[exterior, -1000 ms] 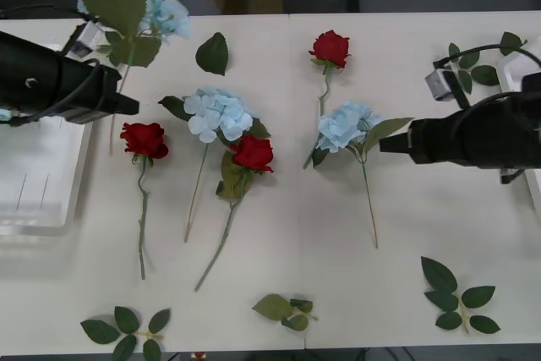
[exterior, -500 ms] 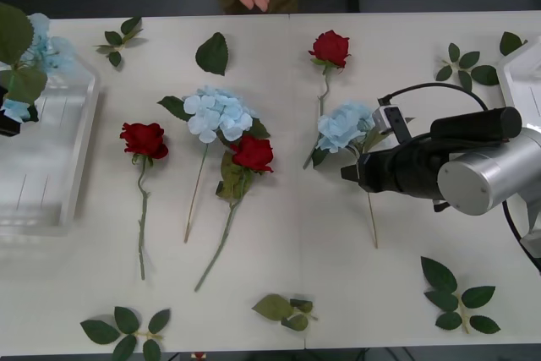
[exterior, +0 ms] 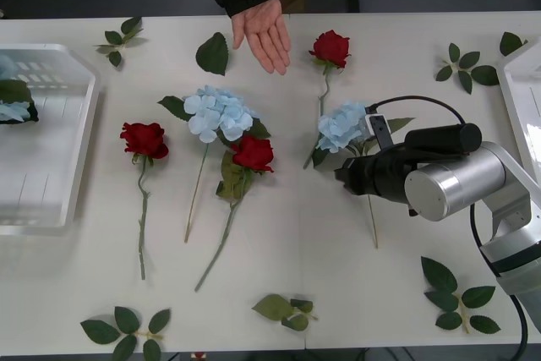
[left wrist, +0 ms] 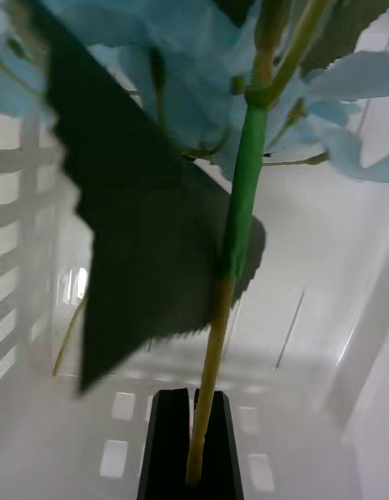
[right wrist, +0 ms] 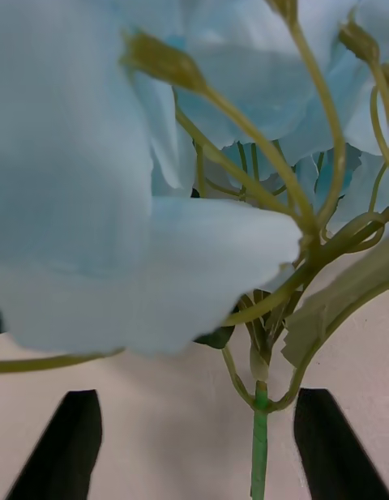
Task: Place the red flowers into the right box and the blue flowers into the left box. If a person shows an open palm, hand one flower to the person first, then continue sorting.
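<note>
In the left wrist view my left gripper (left wrist: 193,447) is shut on the tan stem of a blue flower (left wrist: 243,184), hanging inside the left box (left wrist: 121,455). That flower (exterior: 12,101) peeks in at the edge of the left box (exterior: 51,209) in the front view. My right gripper (exterior: 345,173) is open beside another blue flower (exterior: 345,124); its green stem (right wrist: 259,439) runs between the black fingers (right wrist: 65,443). A third blue flower (exterior: 215,113) and three red flowers (exterior: 330,46) (exterior: 144,139) (exterior: 252,152) lie on the table. A person's open palm (exterior: 264,33) reaches over the far edge.
A corner of the right box (exterior: 520,95) shows at the right edge. Loose leaf sprigs lie at the far left (exterior: 120,33), near the hand (exterior: 213,53), far right (exterior: 463,65), near right (exterior: 456,298), and along the front edge (exterior: 127,327) (exterior: 286,310).
My left arm has swung left with its blue flower over the left box. My right gripper advanced to the blue flower's stem. The person's hand came forward over the table.
</note>
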Robot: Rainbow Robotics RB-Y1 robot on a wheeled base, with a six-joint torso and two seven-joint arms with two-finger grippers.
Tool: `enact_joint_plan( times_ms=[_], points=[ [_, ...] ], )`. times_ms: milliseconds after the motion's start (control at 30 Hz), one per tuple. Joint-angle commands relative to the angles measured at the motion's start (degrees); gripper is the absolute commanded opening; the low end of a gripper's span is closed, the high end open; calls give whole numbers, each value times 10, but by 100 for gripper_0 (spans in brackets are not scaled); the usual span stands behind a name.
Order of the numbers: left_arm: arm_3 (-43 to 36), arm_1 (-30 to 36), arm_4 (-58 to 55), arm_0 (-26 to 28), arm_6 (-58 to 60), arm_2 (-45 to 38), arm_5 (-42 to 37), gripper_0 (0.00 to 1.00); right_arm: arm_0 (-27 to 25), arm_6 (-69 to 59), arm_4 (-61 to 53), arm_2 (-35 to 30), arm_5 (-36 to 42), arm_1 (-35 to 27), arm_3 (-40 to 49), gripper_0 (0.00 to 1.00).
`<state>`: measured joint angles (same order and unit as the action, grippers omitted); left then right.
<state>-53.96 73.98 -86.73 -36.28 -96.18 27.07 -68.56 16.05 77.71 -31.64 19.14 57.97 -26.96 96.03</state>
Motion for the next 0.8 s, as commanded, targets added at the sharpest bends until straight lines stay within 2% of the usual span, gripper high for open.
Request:
enact_joint_plan(
  times_ms=[33,367,400,433,467,500,667,800],
  points=[
    [28,-9,10,-20,-48,-16,13,0,14,7,6,7,-6,2,8,0],
    [36,-16,15,-20,-57,-16,18,2,14,10,-5,4,-8,-16,21,0],
    [36,-15,15,-20,-58,-16,18,15,14,10,-7,4,-8,-21,28,0],
    [36,-16,16,-20,-58,-16,18,74,12,6,-18,3,-8,-33,47,0],
    [36,-16,16,-20,-58,-16,18,91,9,5,-29,-1,-8,-44,63,0],
    [36,-16,16,-20,-58,-17,18,100,6,5,-47,-9,-6,-58,85,0],
    [39,-16,12,-19,-57,-16,18,100,-28,9,-127,-87,57,-94,217,0],
    [40,-16,7,-16,-58,-16,17,100,-46,3,-168,-156,126,-83,347,0]
  ],
)
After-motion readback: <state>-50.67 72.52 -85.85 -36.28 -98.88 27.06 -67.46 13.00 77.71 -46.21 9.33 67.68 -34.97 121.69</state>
